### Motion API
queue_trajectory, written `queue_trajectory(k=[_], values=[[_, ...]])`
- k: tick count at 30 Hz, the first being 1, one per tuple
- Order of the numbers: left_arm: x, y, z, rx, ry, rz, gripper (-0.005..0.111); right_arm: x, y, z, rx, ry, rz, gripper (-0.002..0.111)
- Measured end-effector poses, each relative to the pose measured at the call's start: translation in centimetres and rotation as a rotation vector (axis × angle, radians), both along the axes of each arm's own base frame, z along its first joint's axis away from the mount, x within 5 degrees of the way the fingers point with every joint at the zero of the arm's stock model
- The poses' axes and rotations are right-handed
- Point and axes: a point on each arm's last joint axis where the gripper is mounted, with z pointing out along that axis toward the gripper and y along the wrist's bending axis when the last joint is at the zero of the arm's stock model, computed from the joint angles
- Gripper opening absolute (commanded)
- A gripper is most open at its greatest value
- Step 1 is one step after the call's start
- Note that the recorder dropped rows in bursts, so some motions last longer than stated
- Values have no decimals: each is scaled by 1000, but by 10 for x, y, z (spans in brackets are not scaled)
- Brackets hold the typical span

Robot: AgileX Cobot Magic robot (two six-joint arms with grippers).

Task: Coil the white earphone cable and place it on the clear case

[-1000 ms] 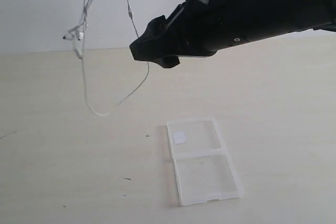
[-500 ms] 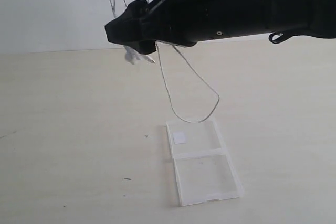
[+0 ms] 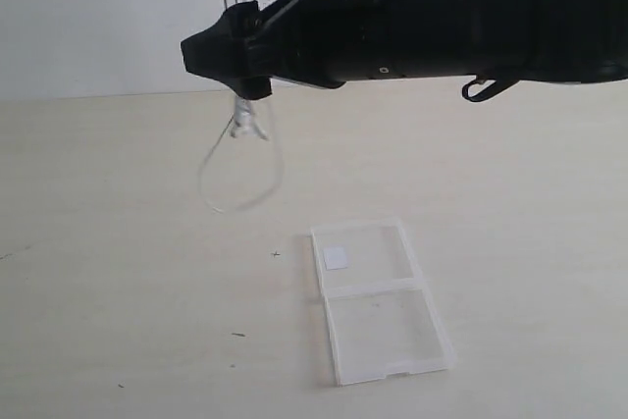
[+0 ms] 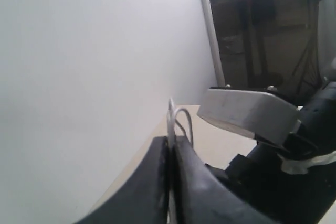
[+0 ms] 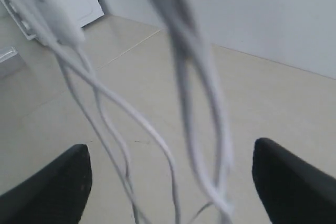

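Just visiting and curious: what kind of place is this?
Probably a robotics test bench: a black robot arm over a pale table, a plain white wall behind.

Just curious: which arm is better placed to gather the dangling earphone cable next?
Probably the right: the right gripper is open with the white earphone cable hanging between its jaws, while the left gripper is shut, holding the cable up.

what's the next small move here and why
Probably close the right claw on the white earphone cable: its strands hang between the open jaws, the left claw pinches the top, and the loop hangs in the air, not yet on the clear case.
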Motion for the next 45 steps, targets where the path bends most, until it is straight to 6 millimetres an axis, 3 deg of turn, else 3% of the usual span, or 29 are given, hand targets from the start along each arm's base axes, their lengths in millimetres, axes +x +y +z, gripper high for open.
queue_trajectory(k=[4,6,11,14,25,37,45], values=[[-3,-3,1,-12,1,-44,0,2,0,-2,-24,-38,6,79],[-6,-5,4,-27,-1,-84,0,6,2,-4,-34,-45,0,72],[-12,-7,11,-49,-12,-123,0,16,9,-3,-33,-58,-5,34],[-12,-6,12,-48,-14,-106,0,18,10,-2,-23,-46,-12,0],[4,6,8,-4,12,113,0,11,6,-2,-111,1,18,0],[13,13,4,17,42,246,0,-13,-12,26,-218,-14,55,0],[13,15,-12,37,88,267,0,-26,-19,37,-242,-14,94,0]])
